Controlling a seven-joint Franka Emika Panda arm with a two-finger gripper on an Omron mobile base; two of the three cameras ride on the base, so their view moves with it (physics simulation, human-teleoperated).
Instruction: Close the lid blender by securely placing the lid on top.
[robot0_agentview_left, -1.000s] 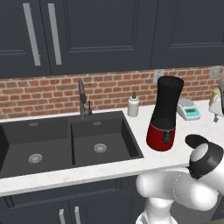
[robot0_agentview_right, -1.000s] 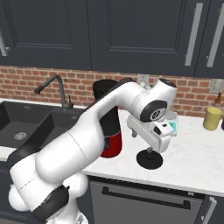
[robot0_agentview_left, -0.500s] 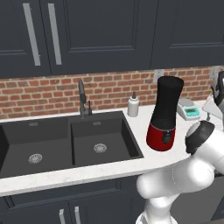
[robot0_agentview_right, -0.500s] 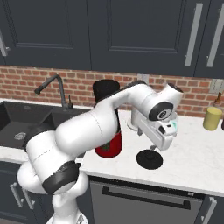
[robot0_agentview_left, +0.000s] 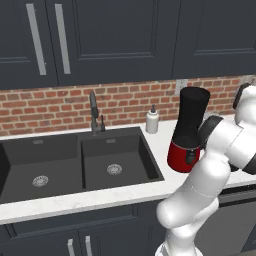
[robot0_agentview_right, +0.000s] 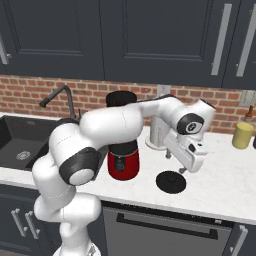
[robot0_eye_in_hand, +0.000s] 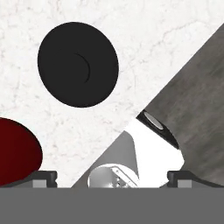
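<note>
The lid, a flat round black disc with a small knob, lies on the white marble counter right of the blender. It also sits at the upper left in the hand view, lid. The blender stands upright with no cover, its black jar on a glossy red base. My gripper hangs a little above the lid, pointing down. It is open, with the fingertips spread wide and nothing between them.
The counter's front edge runs diagonally through the hand view, with the grey-brown floor beyond it. A white soap bottle stands behind the blender. The black double sink and faucet lie to the left. A yellow jar stands far right.
The hand has lifted slightly off the lid and turned, and the arm's elbow has swung up and across in front of the blender. The lid and blender have not moved.
</note>
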